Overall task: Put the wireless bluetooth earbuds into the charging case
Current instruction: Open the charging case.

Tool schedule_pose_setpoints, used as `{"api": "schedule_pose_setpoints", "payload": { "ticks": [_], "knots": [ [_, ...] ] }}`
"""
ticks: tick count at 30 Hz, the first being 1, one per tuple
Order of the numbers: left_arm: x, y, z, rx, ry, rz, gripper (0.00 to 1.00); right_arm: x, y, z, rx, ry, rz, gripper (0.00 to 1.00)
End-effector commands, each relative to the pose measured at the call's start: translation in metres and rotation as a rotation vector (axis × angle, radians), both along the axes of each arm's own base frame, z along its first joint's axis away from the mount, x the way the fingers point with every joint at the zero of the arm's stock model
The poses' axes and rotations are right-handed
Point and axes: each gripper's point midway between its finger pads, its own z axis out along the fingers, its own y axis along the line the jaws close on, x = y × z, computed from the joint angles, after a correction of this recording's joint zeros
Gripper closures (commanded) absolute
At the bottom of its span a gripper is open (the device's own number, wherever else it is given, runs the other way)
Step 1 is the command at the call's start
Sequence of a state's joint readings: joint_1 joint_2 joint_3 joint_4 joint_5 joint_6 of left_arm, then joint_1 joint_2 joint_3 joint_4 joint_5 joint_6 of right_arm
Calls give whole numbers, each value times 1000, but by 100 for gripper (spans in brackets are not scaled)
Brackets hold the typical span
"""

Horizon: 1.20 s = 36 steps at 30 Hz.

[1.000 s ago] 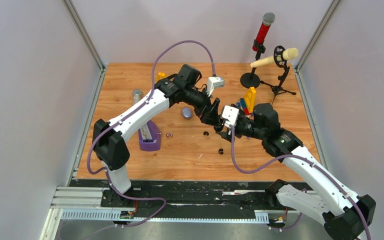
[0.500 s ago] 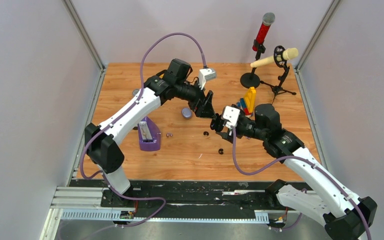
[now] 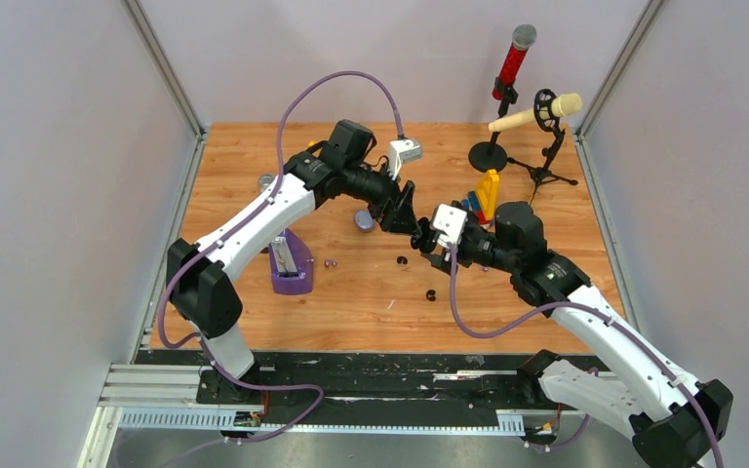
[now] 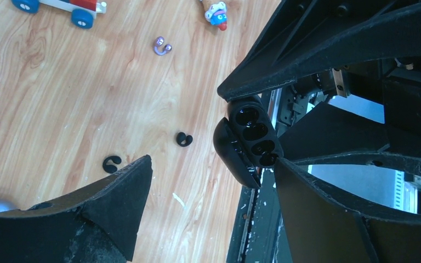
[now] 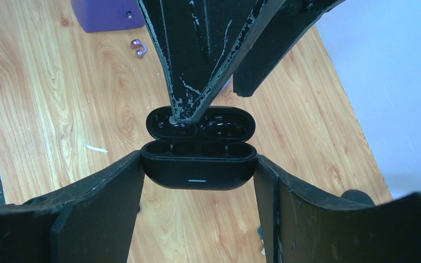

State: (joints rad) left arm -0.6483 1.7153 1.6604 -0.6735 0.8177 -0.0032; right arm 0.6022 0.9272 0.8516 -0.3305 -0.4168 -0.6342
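Since 1 s earlier, the left arm's wrist has been drawn back toward the table's left; the right arm is seen approx. unchanged.

L→R:
- **Purple block** (image 3: 291,265): stood near the left edge of the table (image 3: 244,327).
- **Purple earbuds** (image 3: 330,262): laid just to the block's right, on the wood.
- **Lavender case** (image 3: 363,220): in view just beside the left gripper.
- **Left gripper** (image 4: 211,164): held above mid-table w/ fingers wide apart and nothing between them. The tip of one finger (image 5: 197,60) is seen at the left hollow of the charging case's open lid; contact can't be told.
- **Black earbuds**: both laid on the table outside the case, one (image 3: 401,260) just below the grippers, the other (image 3: 431,294) nearer the arm bases.
- **Charging case** (image 5: 197,175): black, lid hinged open away from the right wrist cam, lifted off the table.
- **Right gripper** (image 5: 199,160): clamped on the case body, one finger at each end.
- **Toy pieces** (image 3: 486,195): yellow, blue & red, found beyond the right wrist.
- **Red mic** (image 3: 513,60) and **beige mic** (image 3: 536,113): mounted on stands at the far right corner.
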Motion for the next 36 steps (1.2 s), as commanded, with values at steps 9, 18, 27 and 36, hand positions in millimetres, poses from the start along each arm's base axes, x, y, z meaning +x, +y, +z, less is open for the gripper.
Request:
{"api": "schedule_pose_setpoints", "payload": {
  "ticks": [9, 18, 27, 36],
  "knots": [
    [5, -7, 12, -32, 2, 17, 24, 4, 6, 2, 10, -36, 13, 46],
    [7, -10, -2, -14, 33, 9, 32, 6, 5, 2, 7, -48, 6, 46],
    [6, -15, -6, -5, 43, -1, 42, 6, 4, 0, 6, -50, 5, 46],
    [1, -16, -5, -13, 51, -21, 45, 9, 5, 0, 5, -58, -9, 46]
  ]
}}
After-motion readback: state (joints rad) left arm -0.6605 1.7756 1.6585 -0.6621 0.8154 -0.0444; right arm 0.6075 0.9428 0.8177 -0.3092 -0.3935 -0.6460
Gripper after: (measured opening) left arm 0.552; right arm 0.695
